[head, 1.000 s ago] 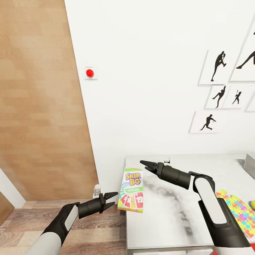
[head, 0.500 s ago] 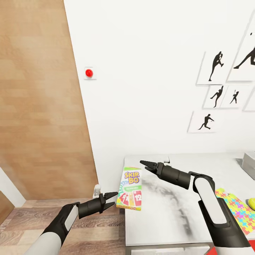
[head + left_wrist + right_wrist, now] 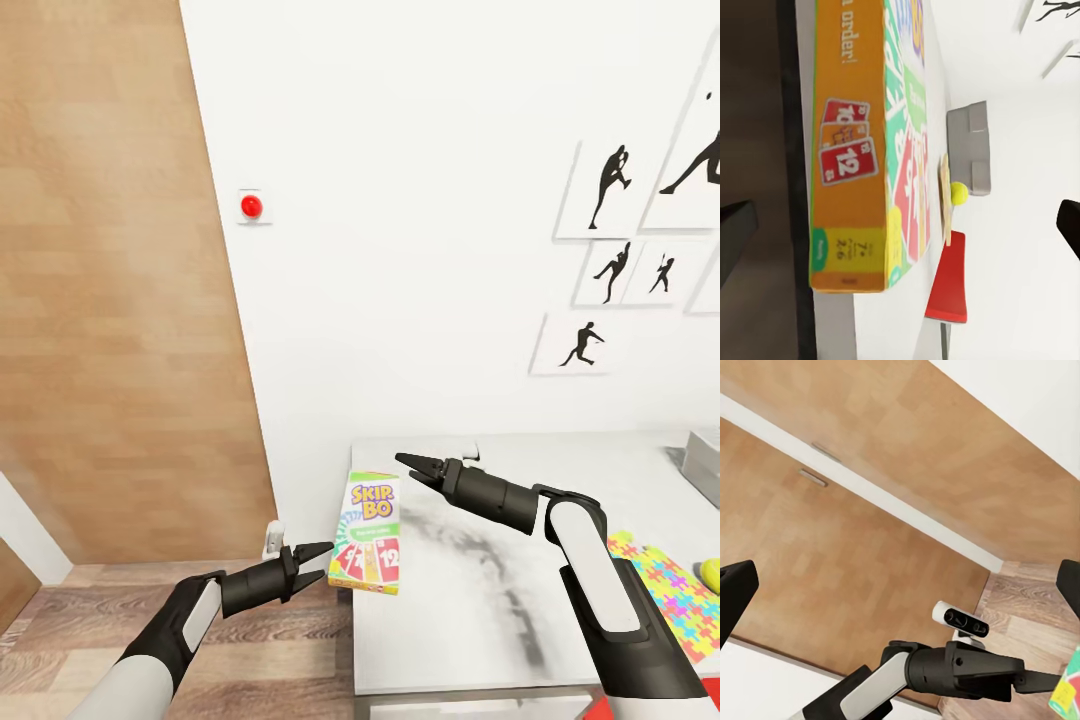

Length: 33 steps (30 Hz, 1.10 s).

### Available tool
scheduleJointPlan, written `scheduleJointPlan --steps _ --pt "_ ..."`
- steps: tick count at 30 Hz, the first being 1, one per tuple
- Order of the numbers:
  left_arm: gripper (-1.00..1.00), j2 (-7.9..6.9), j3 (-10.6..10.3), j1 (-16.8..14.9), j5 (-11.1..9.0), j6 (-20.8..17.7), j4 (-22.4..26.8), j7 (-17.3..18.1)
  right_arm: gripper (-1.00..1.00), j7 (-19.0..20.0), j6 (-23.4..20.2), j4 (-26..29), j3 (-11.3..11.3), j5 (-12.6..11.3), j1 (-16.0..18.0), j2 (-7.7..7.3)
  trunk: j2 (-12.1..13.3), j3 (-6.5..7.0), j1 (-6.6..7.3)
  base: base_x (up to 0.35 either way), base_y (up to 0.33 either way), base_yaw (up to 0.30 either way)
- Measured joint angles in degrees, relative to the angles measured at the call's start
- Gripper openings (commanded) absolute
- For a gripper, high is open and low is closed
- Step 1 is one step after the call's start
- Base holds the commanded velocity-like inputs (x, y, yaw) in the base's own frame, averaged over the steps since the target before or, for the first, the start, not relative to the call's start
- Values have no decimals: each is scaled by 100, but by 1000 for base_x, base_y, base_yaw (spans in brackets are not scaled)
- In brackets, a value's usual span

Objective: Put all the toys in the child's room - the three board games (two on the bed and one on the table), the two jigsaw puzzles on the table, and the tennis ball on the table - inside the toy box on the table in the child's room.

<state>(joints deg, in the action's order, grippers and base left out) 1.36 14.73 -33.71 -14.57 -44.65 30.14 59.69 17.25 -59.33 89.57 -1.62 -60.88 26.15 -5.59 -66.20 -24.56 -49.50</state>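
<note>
Left gripper point(image 3: 318, 556) — spread, empty, beside board game point(image 3: 369, 535) overhanging tabletop point(image 3: 480, 600) corner; hazard: a nudge could tip it to the floor.

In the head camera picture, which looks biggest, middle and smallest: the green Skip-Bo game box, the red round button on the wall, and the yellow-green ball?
1. Green Skip-Bo game box, clearly biggest.
2. Yellow-green ball, though cut off by the picture's edge.
3. Red round wall button, smallest.

Toy box point(image 3: 706, 452) cut by edge
</note>
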Motion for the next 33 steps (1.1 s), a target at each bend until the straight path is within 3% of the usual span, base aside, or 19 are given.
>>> scheduleJointPlan --steps 26,33 --pt "100 0 1 0 1 0 0 -20 100 0 0 0 3 0 0 0 0 0 0 0 -23 0" --pt "100 0 1 0 -1 -5 0 -128 100 0 0 0 -1 0 0 0 -241 -108 -132 0 0 0"
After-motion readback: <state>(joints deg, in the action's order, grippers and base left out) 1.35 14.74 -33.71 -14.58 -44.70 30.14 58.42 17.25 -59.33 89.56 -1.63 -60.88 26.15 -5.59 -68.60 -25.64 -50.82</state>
